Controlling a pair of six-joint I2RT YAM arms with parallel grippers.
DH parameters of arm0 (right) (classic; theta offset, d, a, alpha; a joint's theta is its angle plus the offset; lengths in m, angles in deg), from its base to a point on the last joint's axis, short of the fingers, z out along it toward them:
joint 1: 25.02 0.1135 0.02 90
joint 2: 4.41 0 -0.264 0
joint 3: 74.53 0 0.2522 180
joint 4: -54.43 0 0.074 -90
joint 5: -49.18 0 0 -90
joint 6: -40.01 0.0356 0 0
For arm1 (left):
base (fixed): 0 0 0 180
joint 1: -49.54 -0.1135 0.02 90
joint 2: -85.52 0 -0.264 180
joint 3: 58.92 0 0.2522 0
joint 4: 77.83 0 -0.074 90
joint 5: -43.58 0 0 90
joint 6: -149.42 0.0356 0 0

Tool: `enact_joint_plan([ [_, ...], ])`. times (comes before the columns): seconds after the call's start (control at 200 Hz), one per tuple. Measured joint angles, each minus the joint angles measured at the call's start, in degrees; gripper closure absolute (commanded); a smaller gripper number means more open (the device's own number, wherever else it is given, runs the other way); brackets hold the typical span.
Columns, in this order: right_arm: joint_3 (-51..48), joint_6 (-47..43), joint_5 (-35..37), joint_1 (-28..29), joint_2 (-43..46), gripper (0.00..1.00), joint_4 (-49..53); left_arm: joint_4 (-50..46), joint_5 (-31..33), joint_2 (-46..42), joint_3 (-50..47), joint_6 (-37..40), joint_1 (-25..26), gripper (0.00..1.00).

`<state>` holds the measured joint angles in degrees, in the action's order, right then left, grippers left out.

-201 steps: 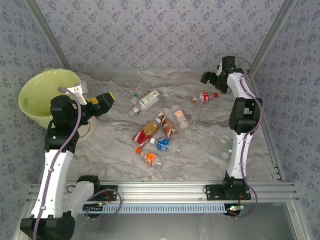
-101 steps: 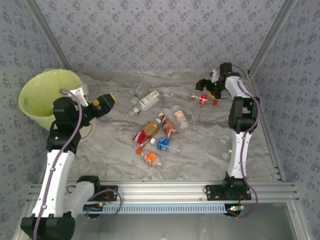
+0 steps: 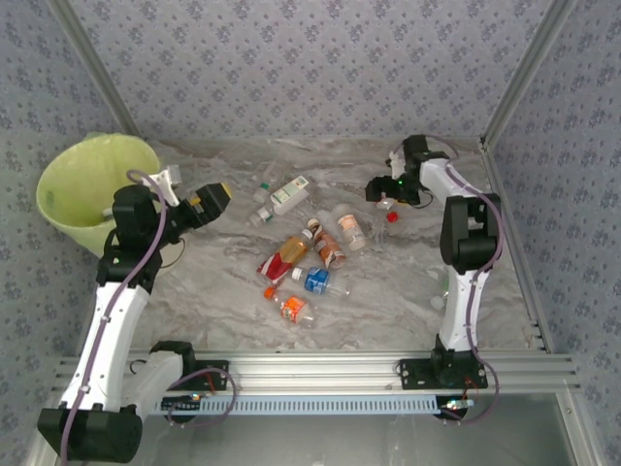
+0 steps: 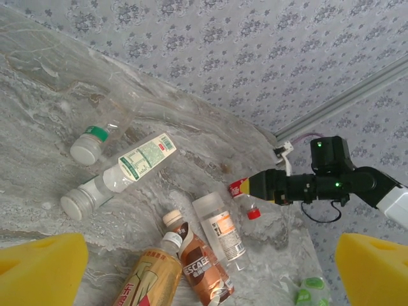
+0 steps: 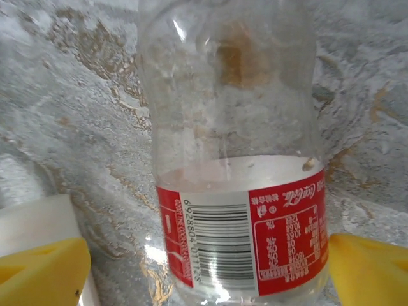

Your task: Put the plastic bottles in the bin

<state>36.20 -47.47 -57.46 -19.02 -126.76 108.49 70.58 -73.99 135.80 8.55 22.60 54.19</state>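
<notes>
Right hand point(image 3: 378, 190) sits lower and further left than before, fingers point(image 5: 38, 268) apart astride the red-labelled bottle point(image 5: 237, 217) at the desk's point(image 3: 408, 282) far right; I centre it on the label and squeeze gently before crossing to the bin point(image 3: 73, 184).

You have bright, soft, even light, and shadows are faint. Your overhead view looks slightly soft and grainy. Small glare streaks sit on the bottle point(image 5: 229, 95) at your right wrist camera.
</notes>
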Motion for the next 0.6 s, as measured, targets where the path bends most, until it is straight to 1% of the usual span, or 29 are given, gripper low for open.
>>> enact_joint_plan([
  [0.105,1.1,-0.1,5.2,1.8,-1.7,0.24,0.2,0.1,0.4,-0.3,-0.7,-1.4,0.2,0.01],
  [0.225,1.2,0.0,10.2,2.7,-3.5,0.30,0.9,0.0,1.0,-0.3,-1.9,-3.1,1.0,0.01],
  [0.26,1.3,0.2,11.7,2.8,-4.1,0.35,1.1,0.1,1.2,-0.2,-2.2,-3.5,1.2,0.00],
  [0.325,2.3,0.6,14.0,3.2,-4.9,0.38,1.6,0.1,1.5,0.1,-2.7,-4.3,1.5,0.00],
  [0.42,2.7,1.2,16.2,3.9,-5.0,0.45,1.7,0.2,1.9,0.5,-3.4,-5.3,2.0,0.00],
  [0.505,2.2,1.3,17.4,4.4,-4.8,0.49,1.2,0.1,2.2,0.5,-3.8,-6.0,2.5,0.01],
  [0.6,-0.5,1.5,18.3,4.7,-3.0,0.49,-0.2,0.1,2.7,0.7,-3.8,-6.3,3.0,0.00],
])
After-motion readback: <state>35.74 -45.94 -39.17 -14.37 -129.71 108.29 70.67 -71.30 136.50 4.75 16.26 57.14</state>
